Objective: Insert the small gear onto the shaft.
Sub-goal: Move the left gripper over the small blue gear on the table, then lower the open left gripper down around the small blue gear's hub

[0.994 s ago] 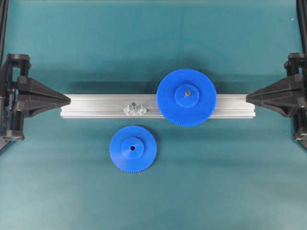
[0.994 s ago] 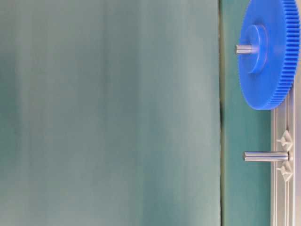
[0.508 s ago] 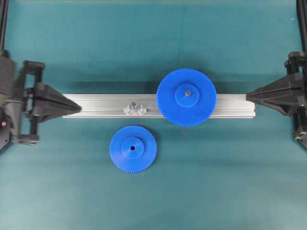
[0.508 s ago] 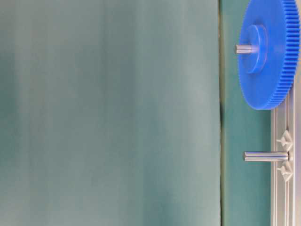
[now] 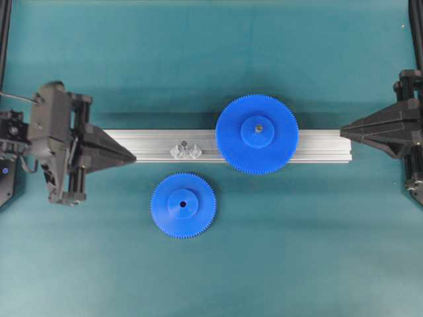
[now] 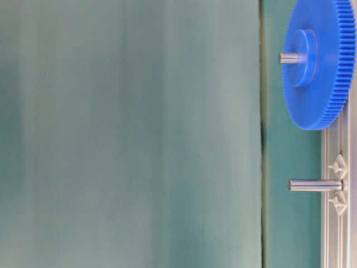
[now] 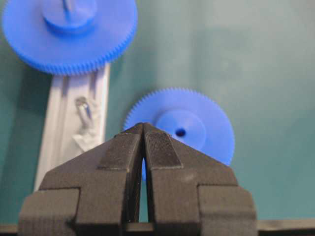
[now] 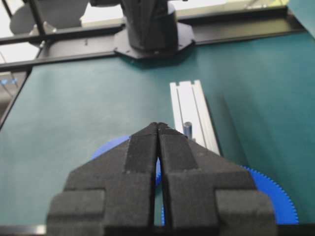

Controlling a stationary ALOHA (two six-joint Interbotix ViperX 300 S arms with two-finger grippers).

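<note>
The table (image 5: 211, 53) is covered in teal, and everything sits on it. Across its middle lies a long aluminium rail (image 5: 152, 145), running from the left side toward the right edge.

The left gripper (image 5: 134, 158) reaches in from the table's left edge over the left end of the rail. In the left wrist view its fingers (image 7: 120, 152) are pressed together with nothing between them. The right gripper (image 5: 342, 134) sits at the table's right edge, its tip just at the right end of the rail; in the right wrist view its fingers (image 8: 142, 152) are likewise closed together and hold nothing.

The bigger gear (image 5: 257, 134) stands on the rail right of the table's centre, overhanging the rail on both sides, with a grey pin end showing in its hub. The table-level view shows it mounted on that pin (image 6: 289, 58).

The small gear (image 5: 183, 205) lies flat on the table just in front of the rail, left of centre, apart from the rail and from both grippers. Its raised hub and dark centre hole face up.

The shaft (image 5: 184, 143) rises from a small clear winged base (image 5: 186, 151) on the rail, between the left gripper and the bigger gear, directly behind the small gear. It stands bare.
</note>
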